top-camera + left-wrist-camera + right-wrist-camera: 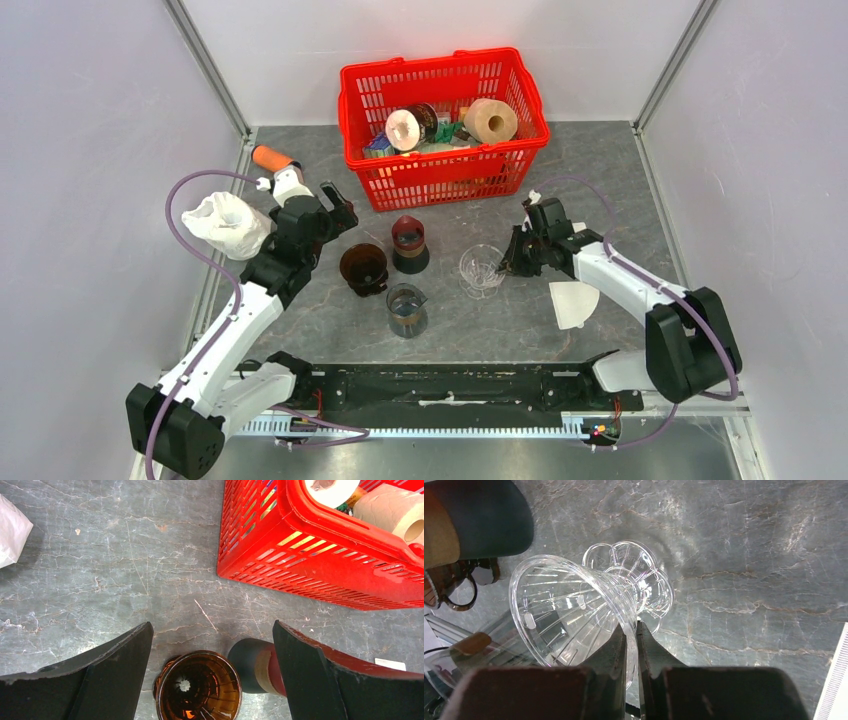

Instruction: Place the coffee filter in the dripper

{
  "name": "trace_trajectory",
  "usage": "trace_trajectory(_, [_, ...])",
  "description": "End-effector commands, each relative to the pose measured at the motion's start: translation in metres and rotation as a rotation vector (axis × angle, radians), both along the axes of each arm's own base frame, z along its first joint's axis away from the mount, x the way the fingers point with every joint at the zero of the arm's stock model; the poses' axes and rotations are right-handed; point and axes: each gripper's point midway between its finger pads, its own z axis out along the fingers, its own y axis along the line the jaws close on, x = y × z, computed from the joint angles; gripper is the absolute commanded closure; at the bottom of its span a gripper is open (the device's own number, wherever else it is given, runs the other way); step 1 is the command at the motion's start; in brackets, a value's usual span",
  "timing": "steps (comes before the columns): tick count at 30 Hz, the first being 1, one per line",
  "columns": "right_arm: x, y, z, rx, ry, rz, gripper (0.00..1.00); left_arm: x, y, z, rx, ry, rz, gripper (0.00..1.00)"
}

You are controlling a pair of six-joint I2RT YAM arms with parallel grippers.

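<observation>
The right fingers [611,652] pinched the clear dripper [569,605] by its thin rim while the left fingers [115,665] gaped, so the slick wall could have slipped and tipped.

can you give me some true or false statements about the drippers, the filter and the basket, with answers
The right fingers pinch the clear dripper's wall. True.
The paper filter sits inside the clear dripper. False: it lies on the table beside the right arm.
The left fingers stand open near the amber dripper. True.
The red basket is empty. False: it holds rolls among other things.
</observation>
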Motion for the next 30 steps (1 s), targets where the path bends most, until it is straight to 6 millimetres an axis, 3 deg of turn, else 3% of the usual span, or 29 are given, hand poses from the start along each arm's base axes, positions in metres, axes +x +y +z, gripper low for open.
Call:
trace_trajectory(1, [0.012,0.012,0.054,0.058,-0.136,0.060,0.95,0.004,0.003,0.013,0.004,-0.032,0.011,0.04])
trace_trajectory(10, [0.010,0.022,0.123,0.091,-0.166,0.118,1.00,0.005,0.000,0.014,-0.006,-0.039,-0.003,0.04])
trace_trajectory(16, [0.019,0.057,0.173,0.155,-0.208,0.173,1.00,0.004,-0.002,0.016,-0.018,-0.042,-0.009,0.04])
trace_trajectory(21, [0.029,0.092,0.189,0.174,-0.197,0.254,1.00,0.001,0.000,0.020,-0.024,-0.055,-0.007,0.04])
trace_trajectory(30, [0.033,0.136,0.194,0.157,-0.174,0.356,1.00,-0.002,0.006,0.022,-0.027,-0.072,0.026,0.04])
